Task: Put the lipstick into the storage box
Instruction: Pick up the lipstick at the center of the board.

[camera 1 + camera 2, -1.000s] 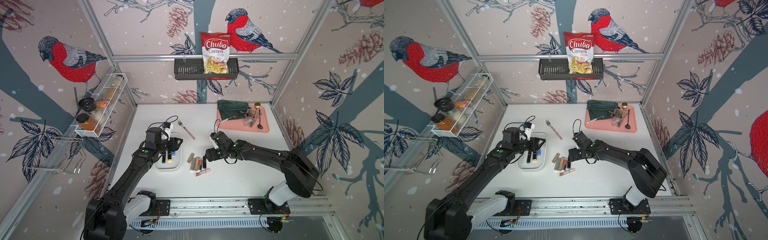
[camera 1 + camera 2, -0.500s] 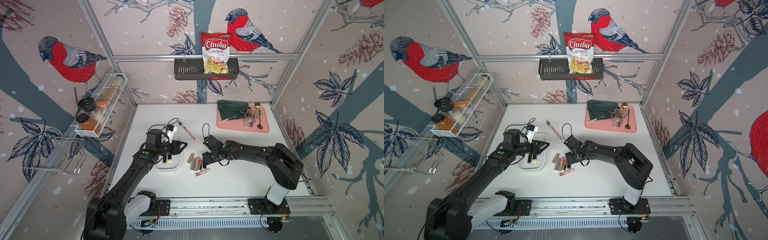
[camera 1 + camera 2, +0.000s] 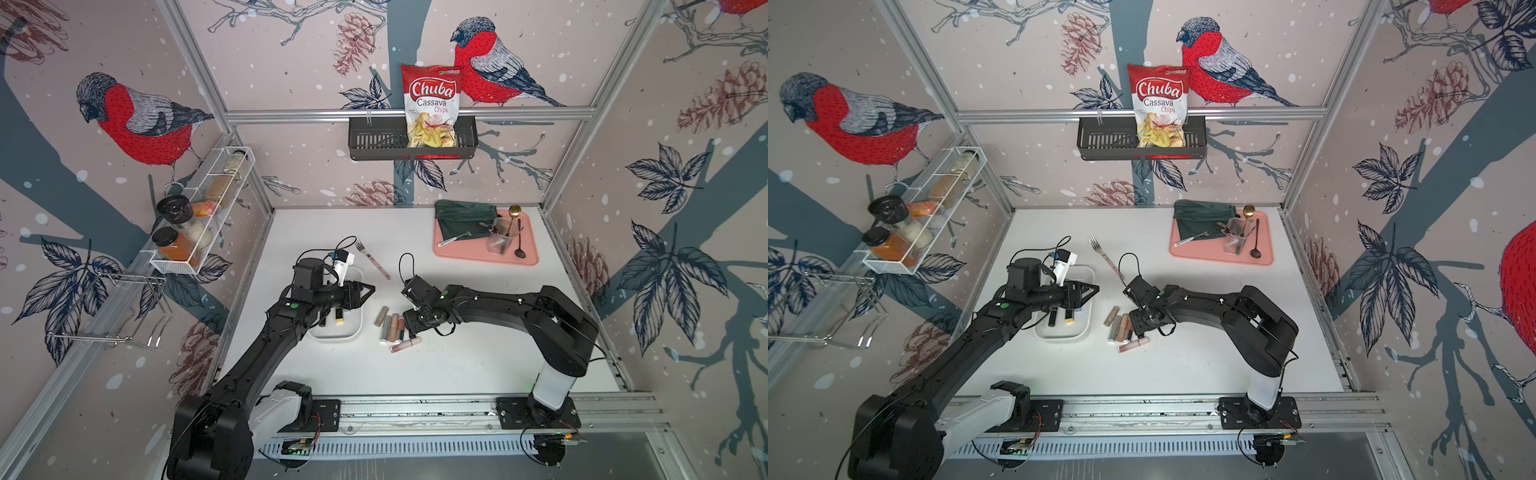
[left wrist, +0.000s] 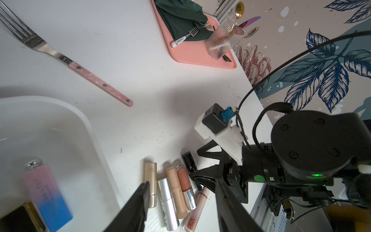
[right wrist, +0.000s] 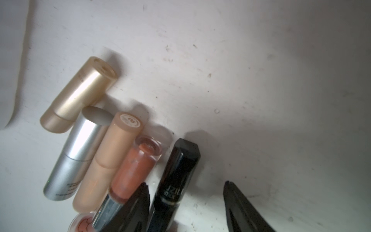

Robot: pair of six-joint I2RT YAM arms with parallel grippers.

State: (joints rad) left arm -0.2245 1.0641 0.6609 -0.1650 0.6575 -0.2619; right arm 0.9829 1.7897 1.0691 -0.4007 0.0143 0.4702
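The black lipstick (image 5: pixel 180 160) is lying on the table (image 5: pixel 261 80), lower middle of the right wrist frame, at the right end of a row of tubes (image 5: pixel 94 144). Its long axis is running up from the bottom edge, leaning a little right, much in line with the fingers.

The right claw (image 5: pixel 186 182) is sitting astride it, jaws partly open. One finger is wedging in between it and the coral tube (image 5: pixel 134 168), and the other is standing well clear at lower right. Nothing is being gripped yet, as far as I'm seeing.

I'm judging the closing stroke will be running across the tube's width, which is what I'm wanting, though the tube may be getting nudged sideways as the jaws are centring it.

In both top views the box (image 3: pixel 332 338) is sitting just left of the row, at centre frame, holding a few tubes. The left claw (image 3: pixel 369 291) is hovering over the box's right rim, part open and empty — nearer the box, but the right arm is the one on the lipstick.
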